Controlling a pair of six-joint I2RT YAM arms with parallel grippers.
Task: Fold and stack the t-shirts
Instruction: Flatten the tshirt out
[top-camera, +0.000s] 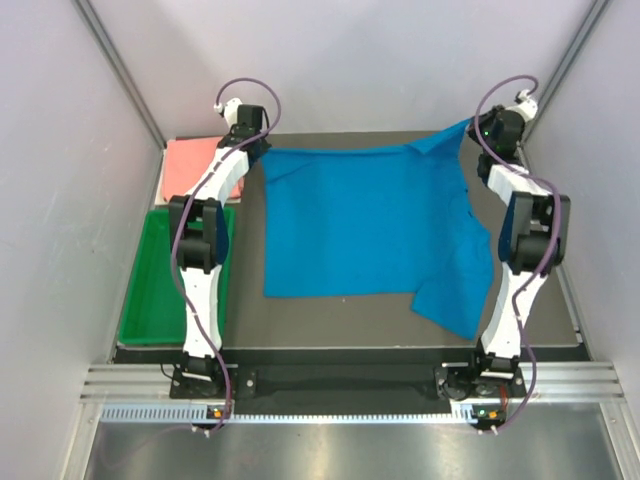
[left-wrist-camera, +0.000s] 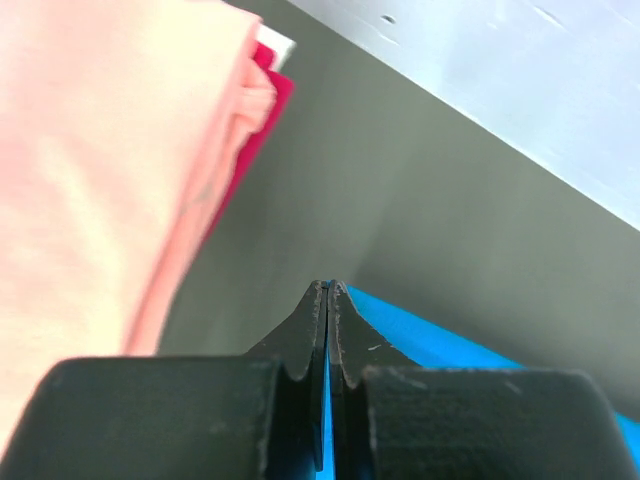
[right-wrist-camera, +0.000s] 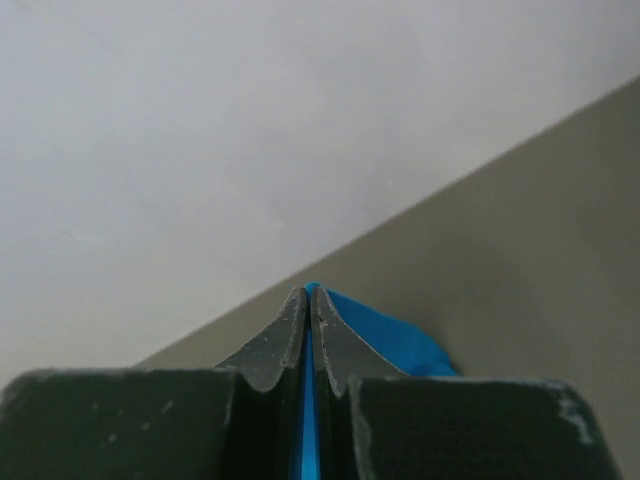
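Observation:
The bright blue t-shirt (top-camera: 365, 220) lies spread over the dark table, its far edge lifted between the two arms. At the far left corner of the shirt, my left gripper (top-camera: 257, 142) is shut on the blue cloth (left-wrist-camera: 420, 340), a thin strip of it showing between the jaws (left-wrist-camera: 329, 290). My right gripper (top-camera: 478, 130) is shut on the far right corner, blue fabric (right-wrist-camera: 385, 335) pinched between its jaws (right-wrist-camera: 307, 292). The salmon pink t-shirt (top-camera: 188, 165) sits folded at the far left and fills the left side of the left wrist view (left-wrist-camera: 100, 170).
A green plastic tray (top-camera: 155, 290) stands along the left edge of the table, just in front of the pink shirt. Grey walls close in the back and both sides. One sleeve of the blue shirt (top-camera: 450, 300) hangs toward the near right.

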